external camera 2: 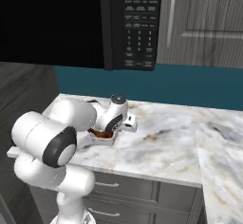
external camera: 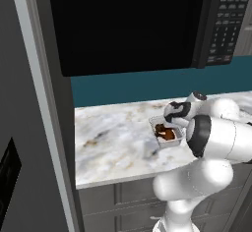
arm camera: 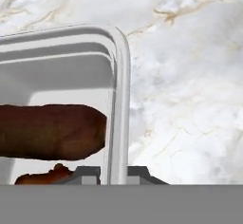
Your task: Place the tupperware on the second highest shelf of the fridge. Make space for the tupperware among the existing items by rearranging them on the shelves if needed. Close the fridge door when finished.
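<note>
Pinching the tupperware wall with the end effector closed on it, resting on the worktop; lifting, shelving and closing the fridge door all remain.

Gripper is low over the marble counter, fingertips pinched on either side of the tupperware wall, one inside, one outside. Rounded corner of the clear-white tub sits up top. Inside: a long brown food piece, with a smaller orange-brown scrap just below it.
</note>
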Motion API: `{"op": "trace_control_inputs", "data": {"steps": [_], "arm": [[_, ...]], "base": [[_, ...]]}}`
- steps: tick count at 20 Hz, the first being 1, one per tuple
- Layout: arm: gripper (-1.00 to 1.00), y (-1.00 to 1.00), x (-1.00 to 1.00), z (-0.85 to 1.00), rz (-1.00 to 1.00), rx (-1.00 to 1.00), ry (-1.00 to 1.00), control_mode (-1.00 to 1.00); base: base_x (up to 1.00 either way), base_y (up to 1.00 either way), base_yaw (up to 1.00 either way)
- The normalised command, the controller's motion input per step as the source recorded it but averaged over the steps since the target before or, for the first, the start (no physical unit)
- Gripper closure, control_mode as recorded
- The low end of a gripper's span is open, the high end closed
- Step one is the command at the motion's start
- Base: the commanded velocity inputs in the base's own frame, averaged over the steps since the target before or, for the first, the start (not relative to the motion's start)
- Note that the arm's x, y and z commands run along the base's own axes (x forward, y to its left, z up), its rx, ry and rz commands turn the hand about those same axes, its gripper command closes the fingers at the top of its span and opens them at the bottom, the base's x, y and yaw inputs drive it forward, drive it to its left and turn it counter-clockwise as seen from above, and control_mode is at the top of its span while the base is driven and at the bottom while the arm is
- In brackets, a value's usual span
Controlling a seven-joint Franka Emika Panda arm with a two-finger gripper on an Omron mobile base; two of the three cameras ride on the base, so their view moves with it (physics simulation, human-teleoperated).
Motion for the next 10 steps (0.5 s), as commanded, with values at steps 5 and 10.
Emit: {"op": "trace_control_inputs", "data": {"steps": [5, 10], "arm": [[1.00, 0.00, -0.80, 0.90, -0.10, 0.00, -0.09, -1.00], [1.00, 0.10, -0.68, 0.99, -0.20, 0.03, -0.08, -1.00]], "base": [[0.00, 0.00, 0.00], [0.00, 0.00, 0.00]]}}
